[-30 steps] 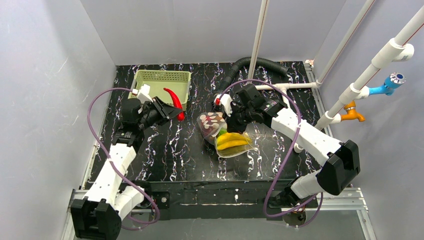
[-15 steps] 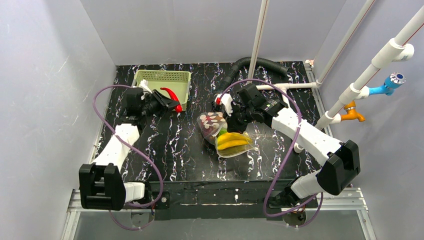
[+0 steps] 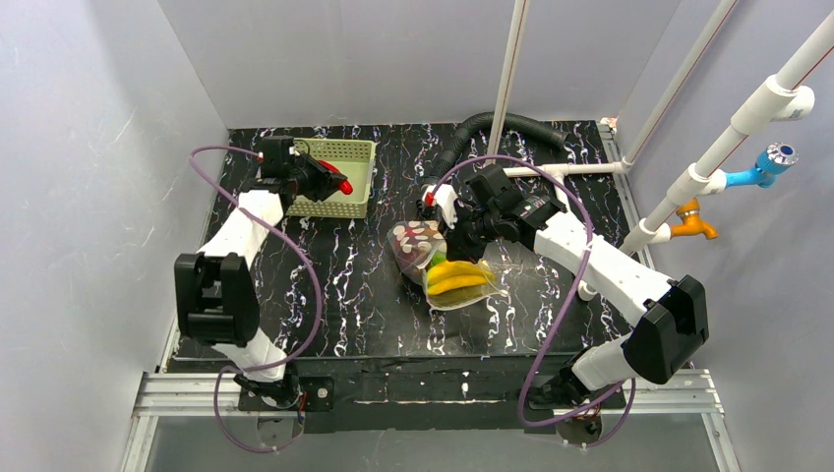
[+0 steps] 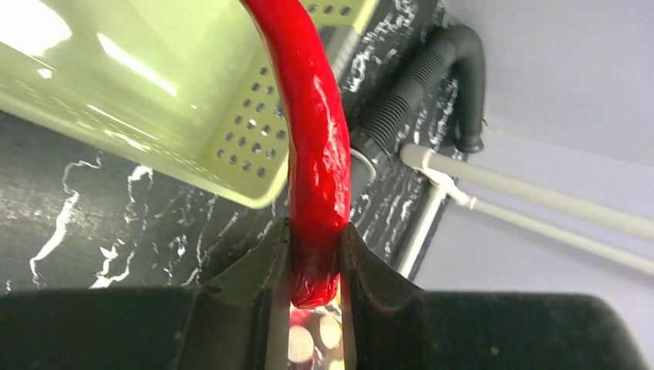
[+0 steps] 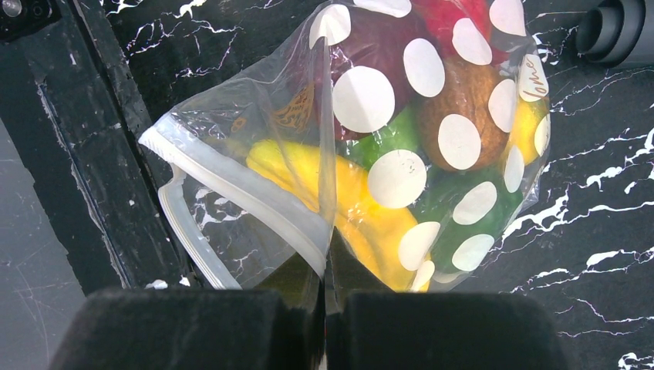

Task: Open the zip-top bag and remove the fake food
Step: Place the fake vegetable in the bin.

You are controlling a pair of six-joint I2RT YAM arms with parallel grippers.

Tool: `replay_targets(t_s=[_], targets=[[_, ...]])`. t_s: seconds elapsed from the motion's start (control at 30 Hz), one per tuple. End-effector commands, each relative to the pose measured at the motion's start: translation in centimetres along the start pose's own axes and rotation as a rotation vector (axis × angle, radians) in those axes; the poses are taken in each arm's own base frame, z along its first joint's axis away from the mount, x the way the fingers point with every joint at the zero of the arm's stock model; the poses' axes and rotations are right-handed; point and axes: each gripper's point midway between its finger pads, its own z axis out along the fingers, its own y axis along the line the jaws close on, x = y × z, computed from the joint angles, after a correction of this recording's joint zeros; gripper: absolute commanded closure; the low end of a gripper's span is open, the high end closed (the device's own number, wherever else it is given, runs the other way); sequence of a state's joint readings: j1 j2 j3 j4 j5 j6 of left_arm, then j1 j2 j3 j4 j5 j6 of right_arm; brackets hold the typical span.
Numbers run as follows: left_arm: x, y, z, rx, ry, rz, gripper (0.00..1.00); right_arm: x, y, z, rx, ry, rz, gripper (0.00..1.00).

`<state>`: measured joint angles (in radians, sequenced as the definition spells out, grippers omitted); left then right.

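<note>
Top view: your left end effector (image 3: 331,183) is over the pale green lattice plastic basket (image 3: 359,157), clamped on the glossy red plastic chili (image 3: 342,186). Your right end effector (image 3: 460,236) sits on the clear white-spotted zip-top bag (image 3: 433,267), which lies on the black marbled surface (image 3: 344,295).

Left wrist cam: both fingers (image 4: 254,270) squeeze the chili's end, with the basket corner just behind.

Right wrist cam: fingers are together, pinching the bag's plastic by the white zip strip (image 5: 231,193). The yellow plastic banana (image 5: 362,208) and other fake food (image 5: 463,100) are inside.
</note>
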<state>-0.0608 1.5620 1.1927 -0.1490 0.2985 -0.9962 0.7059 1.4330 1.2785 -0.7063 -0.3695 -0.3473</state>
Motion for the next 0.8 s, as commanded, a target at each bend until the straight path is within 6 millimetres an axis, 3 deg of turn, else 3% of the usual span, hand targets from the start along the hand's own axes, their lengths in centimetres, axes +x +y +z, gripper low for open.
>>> replay_targets(t_s=[0.0, 0.27, 0.77], targets=[[-1.7, 1.5, 1.4, -0.14, -0.036, -0.069, 1.0, -1.3, 0.1, -1.1, 0.008, -0.06, -0.024, 0.99], [-3.2, 3.1, 3.7, -0.269, -0.051, -0.112, 1.0, -1.2, -0.1, -1.1, 0.007, -0.059, -0.016, 0.99], [-2.7, 5.0, 5.9, -0.322, -0.009, -0.109, 0.99, -1.1, -0.3, -1.3, 0.012, -0.064, -0.012, 0.99]])
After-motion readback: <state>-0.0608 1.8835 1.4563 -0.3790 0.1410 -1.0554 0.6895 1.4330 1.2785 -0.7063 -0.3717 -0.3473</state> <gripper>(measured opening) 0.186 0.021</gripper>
